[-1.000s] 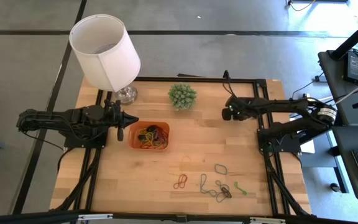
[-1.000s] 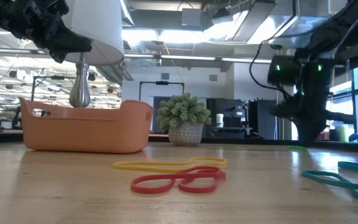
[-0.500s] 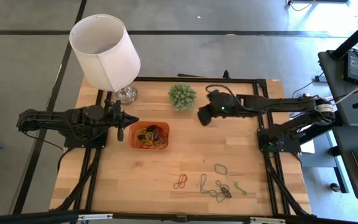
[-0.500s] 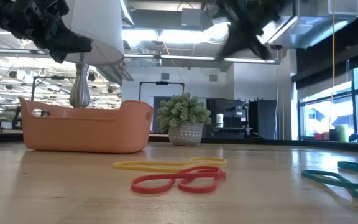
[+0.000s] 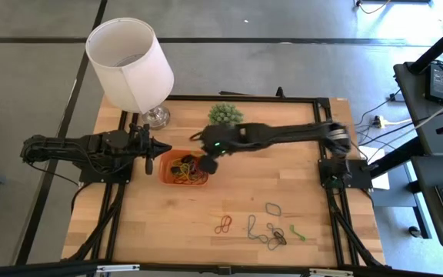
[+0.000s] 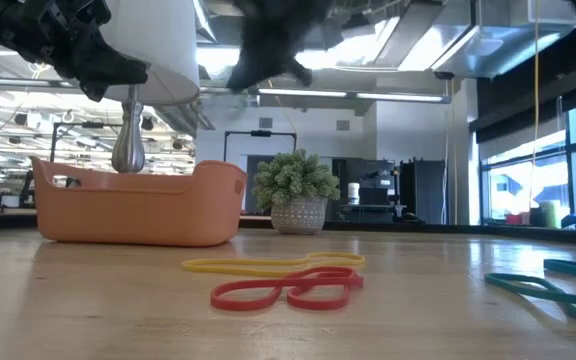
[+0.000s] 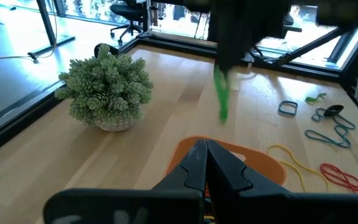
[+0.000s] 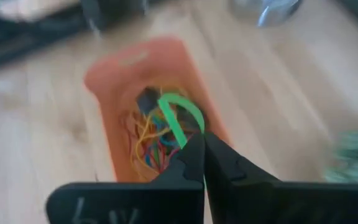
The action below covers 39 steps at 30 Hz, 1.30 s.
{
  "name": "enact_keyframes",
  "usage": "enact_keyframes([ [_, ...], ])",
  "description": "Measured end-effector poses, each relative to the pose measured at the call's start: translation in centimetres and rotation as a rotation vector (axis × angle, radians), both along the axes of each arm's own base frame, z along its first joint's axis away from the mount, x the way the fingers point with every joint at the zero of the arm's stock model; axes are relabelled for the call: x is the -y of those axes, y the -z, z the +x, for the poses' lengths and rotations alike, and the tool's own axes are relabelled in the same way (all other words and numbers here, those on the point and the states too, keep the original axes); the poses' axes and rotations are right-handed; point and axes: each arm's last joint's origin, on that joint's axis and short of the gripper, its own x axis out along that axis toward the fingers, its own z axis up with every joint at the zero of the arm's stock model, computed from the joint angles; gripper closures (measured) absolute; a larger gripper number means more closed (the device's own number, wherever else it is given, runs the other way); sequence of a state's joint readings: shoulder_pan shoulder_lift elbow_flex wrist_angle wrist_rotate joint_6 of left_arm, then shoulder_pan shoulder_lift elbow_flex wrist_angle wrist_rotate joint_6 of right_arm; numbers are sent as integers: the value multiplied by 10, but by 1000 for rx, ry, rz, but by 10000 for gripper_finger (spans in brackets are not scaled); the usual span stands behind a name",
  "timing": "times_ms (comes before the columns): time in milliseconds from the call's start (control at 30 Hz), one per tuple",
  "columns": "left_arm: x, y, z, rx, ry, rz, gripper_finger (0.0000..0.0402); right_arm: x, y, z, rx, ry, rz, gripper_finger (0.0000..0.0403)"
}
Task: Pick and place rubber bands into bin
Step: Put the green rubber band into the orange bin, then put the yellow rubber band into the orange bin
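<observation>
The orange bin (image 5: 169,178) sits left of the table's middle with several coloured rubber bands (image 5: 184,170) in it; it also shows in the right wrist view (image 8: 114,81). My right gripper (image 5: 206,165) is over the bin's right end, shut on a green rubber band (image 8: 178,118). My left gripper (image 5: 166,149) is shut and empty, at the bin's far left corner. Several loose bands (image 5: 270,229) lie on the table near its front edge, among them a red one (image 6: 286,290) and a yellow one (image 6: 268,264). My right gripper pinches the green rubber band by one end (image 8: 190,138) between its two shut fingertips, which point down at the bin. The rest of the loop hangs free below the gripper (image 7: 220,93), clear of the bin and the table.
A white lampshade (image 5: 129,61) on a metal base (image 5: 157,117) stands at the far left corner. A small potted plant (image 5: 226,115) stands behind the bin, under my right arm. Bare wood lies between the bin and the loose bands.
My right gripper has swept fast from the table's far right, past the plant, toward the left edge and now stands over the bin's right end. My left arm has kept still.
</observation>
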<state>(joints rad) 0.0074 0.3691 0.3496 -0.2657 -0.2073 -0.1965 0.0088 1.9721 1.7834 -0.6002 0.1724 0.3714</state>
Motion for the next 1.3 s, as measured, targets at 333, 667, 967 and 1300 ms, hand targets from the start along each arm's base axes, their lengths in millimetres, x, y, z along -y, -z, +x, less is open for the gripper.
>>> enact_keyframes([
  [333,1,0,0,-1,25,-7,400,-8,79,54,-253,-69,51,403],
  [667,1,0,0,-1,25,-8,400,-21,103,67,-282,-118,121,381],
  [967,1,0,0,-1,25,-8,400,-22,101,68,-271,-115,122,295],
  [1300,1,3,-1,-31,25,-8,400,-22,61,65,-211,-152,92,250],
])
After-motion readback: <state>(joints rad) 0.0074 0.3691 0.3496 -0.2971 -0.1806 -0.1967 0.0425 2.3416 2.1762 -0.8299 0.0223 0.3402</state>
